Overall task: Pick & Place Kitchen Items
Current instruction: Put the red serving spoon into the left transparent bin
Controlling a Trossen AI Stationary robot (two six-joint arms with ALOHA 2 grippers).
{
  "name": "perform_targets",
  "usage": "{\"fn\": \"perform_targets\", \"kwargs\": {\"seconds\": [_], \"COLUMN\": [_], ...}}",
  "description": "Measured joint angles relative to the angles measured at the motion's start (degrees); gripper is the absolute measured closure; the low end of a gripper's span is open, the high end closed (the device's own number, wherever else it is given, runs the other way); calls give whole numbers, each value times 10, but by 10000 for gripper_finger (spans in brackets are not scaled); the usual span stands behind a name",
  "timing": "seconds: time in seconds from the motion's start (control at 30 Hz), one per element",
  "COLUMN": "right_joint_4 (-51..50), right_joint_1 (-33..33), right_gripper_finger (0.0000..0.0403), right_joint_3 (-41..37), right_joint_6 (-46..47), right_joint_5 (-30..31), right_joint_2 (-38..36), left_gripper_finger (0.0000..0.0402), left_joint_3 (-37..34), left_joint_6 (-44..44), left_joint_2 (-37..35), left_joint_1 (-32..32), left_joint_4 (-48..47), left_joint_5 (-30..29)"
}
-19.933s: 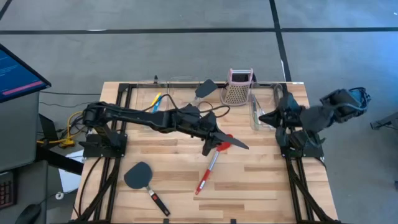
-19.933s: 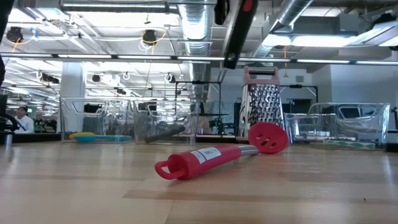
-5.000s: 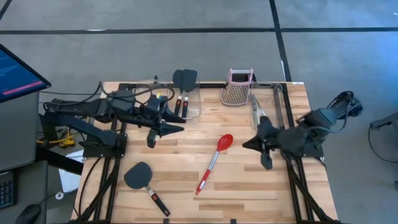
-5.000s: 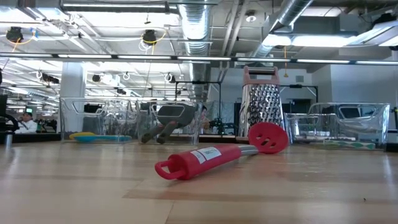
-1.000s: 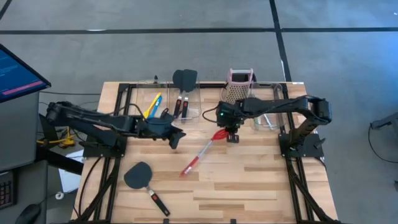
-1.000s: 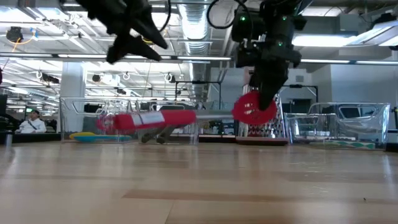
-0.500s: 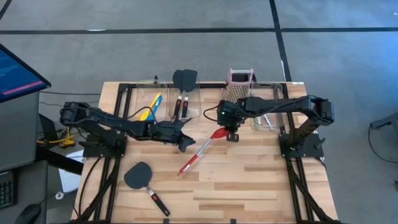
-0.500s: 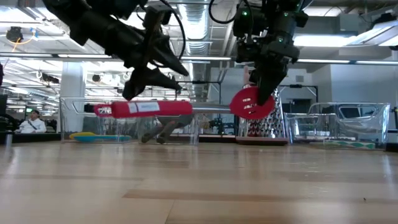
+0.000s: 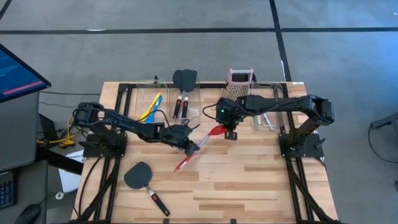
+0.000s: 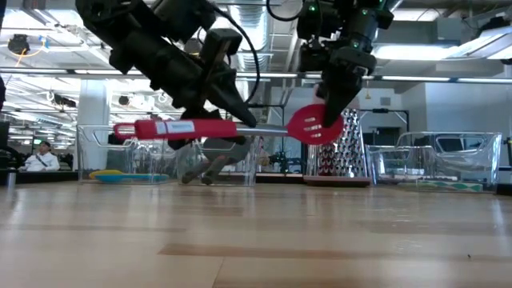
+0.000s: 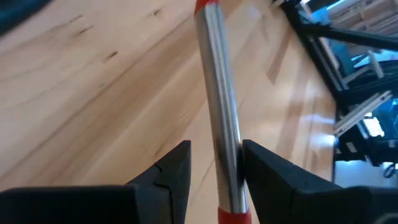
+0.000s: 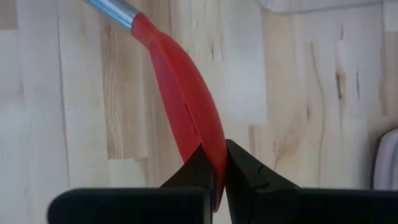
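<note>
Spoon (image 9: 198,145) between both grippers' fingers

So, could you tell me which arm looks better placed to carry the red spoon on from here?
Probably the left: the left gripper straddles the red spoon's metal shaft, while the right gripper only pinches the bowl's edge.

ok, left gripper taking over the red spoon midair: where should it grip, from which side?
On the bare metal shaft. The red spoon hangs level above the table, bowl pinched by the right gripper. The left gripper already straddles that shaft, open, from the handle side. Closing there looks best: thin, round, and clear of the right fingers.
</note>
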Motion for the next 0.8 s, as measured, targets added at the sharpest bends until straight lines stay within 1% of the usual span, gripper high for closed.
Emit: {"fn": "perform_targets", "kwargs": {"seconds": [0.2,0.27,0.5,0.6,0.77,0.8], "right_joint_4": [1,0,-4,-7,-12,-12], "right_joint_1": [0,0,-1,-1,-1,-1], "right_gripper_finger": [394,394,394,394,394,394], "right_joint_3": [15,19,19,19,20,20], "right_joint_6": [0,-1,-4,-4,-3,-3], "right_joint_5": [5,13,12,12,13,14], "right_joint_2": [0,0,0,0,0,0], "left_gripper_finger": [275,275,279,301,374,383], "left_joint_3": [0,0,0,0,0,0], "left_joint_6": [-4,-8,3,3,8,14], "left_joint_2": [14,14,15,15,15,15], "left_joint_1": [5,5,5,5,5,5], "left_joint_4": [2,0,1,2,3,1], "left_joint_5": [29,32,30,31,31,31]}}
